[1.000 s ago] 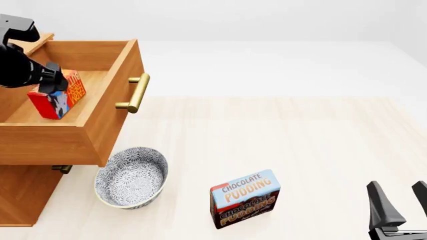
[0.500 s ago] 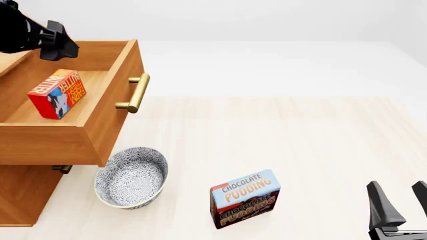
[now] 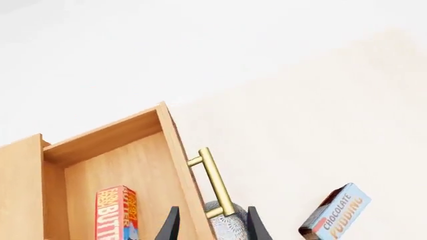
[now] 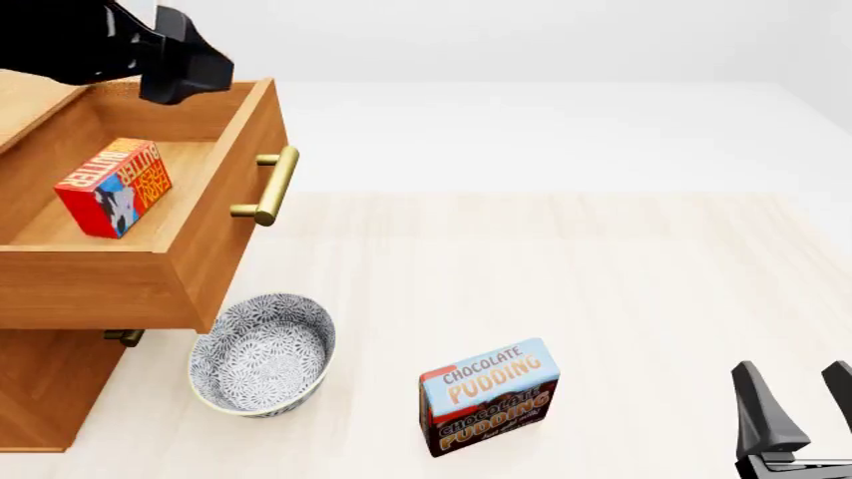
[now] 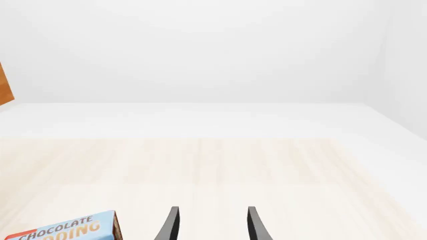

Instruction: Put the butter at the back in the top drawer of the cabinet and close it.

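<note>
The left gripper (image 3: 209, 227) has its jaws released and empty, hovering above the front of the top drawer (image 4: 200, 235). The butter (image 4: 115, 187) stands inside that drawer, so the placing looks done. What is left is closing: the drawer is pulled well out of the cabinet (image 4: 40, 384) at the worktop's left edge. The right gripper (image 4: 796, 414) waits with jaws apart at the near right corner, beside the pudding box (image 4: 488, 396).
</note>
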Motion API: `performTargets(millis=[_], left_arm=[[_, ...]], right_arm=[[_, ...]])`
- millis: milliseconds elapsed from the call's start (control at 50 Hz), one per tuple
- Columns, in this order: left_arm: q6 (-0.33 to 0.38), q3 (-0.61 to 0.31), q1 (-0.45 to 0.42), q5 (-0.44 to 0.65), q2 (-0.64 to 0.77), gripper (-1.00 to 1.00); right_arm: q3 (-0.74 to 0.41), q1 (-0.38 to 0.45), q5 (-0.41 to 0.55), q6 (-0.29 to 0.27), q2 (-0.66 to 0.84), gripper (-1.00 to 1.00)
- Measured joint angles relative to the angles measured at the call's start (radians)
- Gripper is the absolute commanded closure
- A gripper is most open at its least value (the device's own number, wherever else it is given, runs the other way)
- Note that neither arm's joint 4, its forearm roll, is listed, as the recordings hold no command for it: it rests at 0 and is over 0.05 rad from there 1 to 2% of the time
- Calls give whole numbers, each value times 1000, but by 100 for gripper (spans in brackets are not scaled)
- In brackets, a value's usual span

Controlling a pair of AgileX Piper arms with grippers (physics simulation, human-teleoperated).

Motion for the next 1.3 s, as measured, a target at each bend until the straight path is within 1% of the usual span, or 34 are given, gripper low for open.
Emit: performTargets(millis=[320,400,500,680,940,1300], left_arm=[[-54,72,-176,-135,60,-100],[-59,105,-213,-183,86,-100],[-69,140,-252,-234,120,-100],[-103,180,-326,-332,223,-100],[-129,215,-373,-398,288,-100],[-157,245,-383,-450,342,-100]], right_arm=[[0,0,0,0,0,-100],[0,0,0,0,0,-100],[0,0,0,0,0,-100],[0,0,0,0,0,-100],[0,0,0,0,0,-100],[0,0,0,0,0,-100]])
